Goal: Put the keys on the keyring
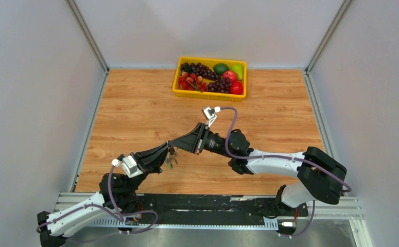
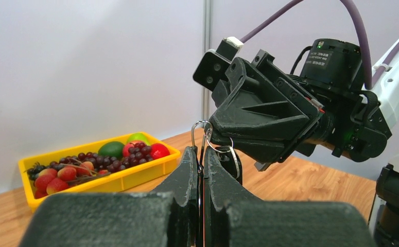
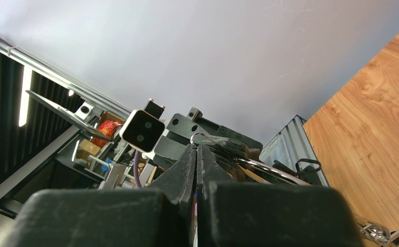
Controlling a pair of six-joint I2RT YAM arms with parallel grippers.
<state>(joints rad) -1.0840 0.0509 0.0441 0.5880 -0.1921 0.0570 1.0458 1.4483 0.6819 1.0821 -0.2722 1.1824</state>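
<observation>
Left hand (image 2: 201, 163) is clenched. In its own wrist view a thin silver wire keyring (image 2: 203, 125) pokes up out of the slit between its fingertips, so I'd say it's pinching that ring. Right hand (image 3: 197, 157) is clenched too and sits nose to nose with the left one, tips touching or as good as. Its tips are right on the same wire, but I can't tell if it's gripping the ring, a key or nothing.

What the next move turns on, I reckon: the ring stands on edge right between the two sets of tips. The little silver-bladed keys (image 1: 171, 158) dangle straight down below that meeting point, long axis vertical, a bit left of centre in the overhead frame, seemingly off the wooden surface (image 1: 135, 113). Neither arm is nearer, both are right at it. So any threading would have to happen at the tips, with a key's hole brought up to the ring's split.

Hard to make out: the split itself, how many keys are already on, and the head colours. Some small silvery bits (image 3: 376, 231) at the lower right of the right wrist view are cut off by the frame edge. Could be keys, can't say. The yellow plastic tray of fruit (image 1: 210, 95) sits well apart, top centre of the overhead frame.
</observation>
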